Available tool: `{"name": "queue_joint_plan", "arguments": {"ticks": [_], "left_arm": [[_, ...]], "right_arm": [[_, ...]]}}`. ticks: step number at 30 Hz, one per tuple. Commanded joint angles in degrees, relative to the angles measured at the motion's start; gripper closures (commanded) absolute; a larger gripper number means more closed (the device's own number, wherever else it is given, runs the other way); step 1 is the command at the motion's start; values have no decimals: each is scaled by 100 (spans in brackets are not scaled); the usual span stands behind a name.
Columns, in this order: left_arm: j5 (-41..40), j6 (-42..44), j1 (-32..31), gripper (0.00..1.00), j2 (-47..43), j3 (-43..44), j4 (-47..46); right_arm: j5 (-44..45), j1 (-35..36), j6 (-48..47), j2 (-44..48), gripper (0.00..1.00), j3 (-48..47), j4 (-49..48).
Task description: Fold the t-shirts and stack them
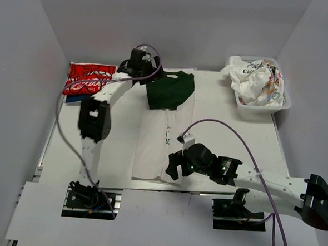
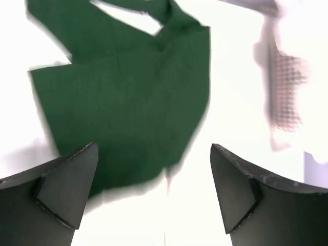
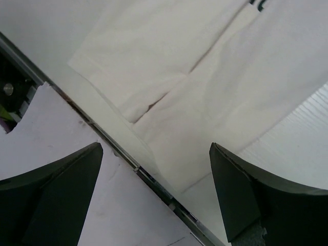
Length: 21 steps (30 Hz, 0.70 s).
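The green t-shirt [image 2: 128, 102] is blurred, its top cut off.

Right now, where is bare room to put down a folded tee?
Widest: the table right of the white tee, nearer than the basket. Narrower: between white tee and left arm. Crowded: far left, with red tee and green tee.

High overview of table [image 1: 230, 138]; wrist views close over green t-shirt [image 2: 128, 102], off-white t-shirt [image 3: 205, 77].
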<state>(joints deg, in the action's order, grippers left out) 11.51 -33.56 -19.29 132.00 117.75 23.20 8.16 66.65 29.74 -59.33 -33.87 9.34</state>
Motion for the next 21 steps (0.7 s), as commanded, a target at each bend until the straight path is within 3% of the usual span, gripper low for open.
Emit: {"name": "queue_joint_plan", "arguments": {"ticks": [1, 4, 5, 6, 7, 9, 16, 21], "left_arm": [[228, 351, -31, 0, -2096, -1676, 62], [414, 193, -153, 0, -3291, -3350, -543], [501, 192, -154, 0, -4087, -4426, -884], [615, 44, -224, 0, -4443, -4967, -1096], [1147, -331, -224, 0, -4777, -6034, -1377], [1424, -414, -224, 0, -5630, -7032, -1434], [598, -819, -479, 0, -7905, -8444, 894], [773, -1020, -602, 4, -8060, -9233, 1459]], "right_arm": [[511, -3, 339, 324, 10, 82, 340], [581, -21, 594, 422, 10, 345, 340], [529, -47, 560, 475, 10, 407, 253], [441, -47, 516, 458, 10, 503, 174], [136, -38, 376, 475, 10, 530, 173], [-365, -12, 69, 422, 10, 591, 199], [-1430, 6, -258, 80, 10, 706, 261], [-1081, -12, -118, -298, 12, 689, 427]]}}
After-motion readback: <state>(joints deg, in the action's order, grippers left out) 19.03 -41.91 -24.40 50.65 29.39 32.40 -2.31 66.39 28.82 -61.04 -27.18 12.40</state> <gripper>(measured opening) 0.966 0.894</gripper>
